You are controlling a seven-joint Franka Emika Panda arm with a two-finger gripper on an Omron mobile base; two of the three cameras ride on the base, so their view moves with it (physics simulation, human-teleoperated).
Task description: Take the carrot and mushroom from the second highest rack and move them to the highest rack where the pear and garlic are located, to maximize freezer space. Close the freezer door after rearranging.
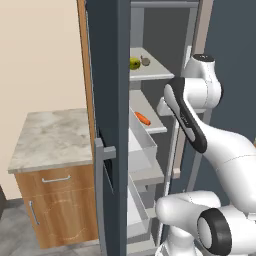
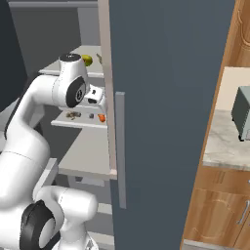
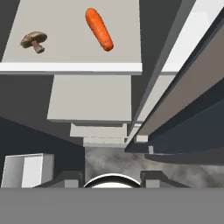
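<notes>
1. The gripper [image 2: 95, 95] hangs in front of the second highest rack [image 3: 70, 66]; whether its jaws are spread, I cannot tell
2. Carrot [image 3: 99, 29] and mushroom [image 3: 34, 40] lie apart on that rack
3. Pear [image 1: 134, 63] and garlic [image 1: 145, 61] sit on the highest rack [image 1: 155, 70]

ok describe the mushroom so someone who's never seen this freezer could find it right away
Look into the open freezer, at the second highest rack, the pale shelf just below the one holding the pear. Two things lie on it, apart from each other: a long orange carrot and the mushroom. The mushroom is the small brown one with a rounded cap and short stubby stem.
</notes>
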